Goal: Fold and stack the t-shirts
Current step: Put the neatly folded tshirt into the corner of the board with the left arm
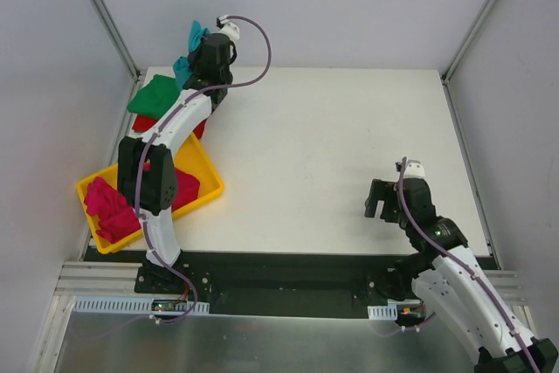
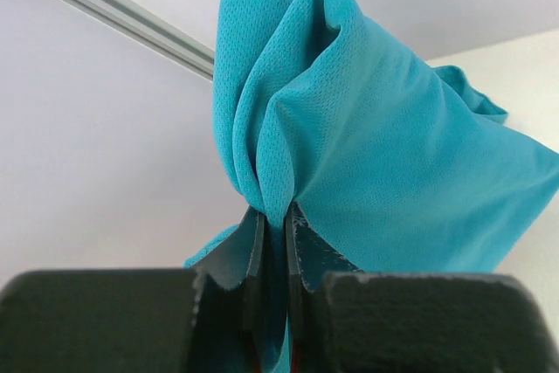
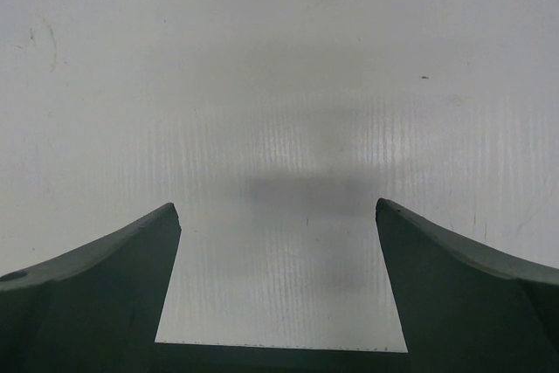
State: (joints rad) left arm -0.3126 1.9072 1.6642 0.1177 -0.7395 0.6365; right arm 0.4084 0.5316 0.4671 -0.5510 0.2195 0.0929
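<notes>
My left gripper [image 1: 199, 57] is raised at the table's far left corner, shut on a bunched teal-blue t-shirt [image 1: 194, 44]. In the left wrist view the teal-blue t-shirt [image 2: 376, 137] is pinched between the closed fingers [image 2: 301, 246] of the left gripper [image 2: 274, 216] and hangs in folds. A folded green t-shirt [image 1: 155, 94] lies on a red t-shirt [image 1: 145, 123] at the far left edge. Magenta-pink t-shirts [image 1: 109, 207] lie crumpled in the yellow tray [image 1: 210, 176]. My right gripper [image 1: 379, 199] is open and empty above bare table; in the right wrist view the right gripper [image 3: 278, 216] has nothing between its fingers.
The yellow tray sits at the near left, overhanging the table's left edge. White walls with metal frame posts [image 1: 105, 15] enclose the table on the left, back and right. The white table surface [image 1: 332, 146] spans the middle and right.
</notes>
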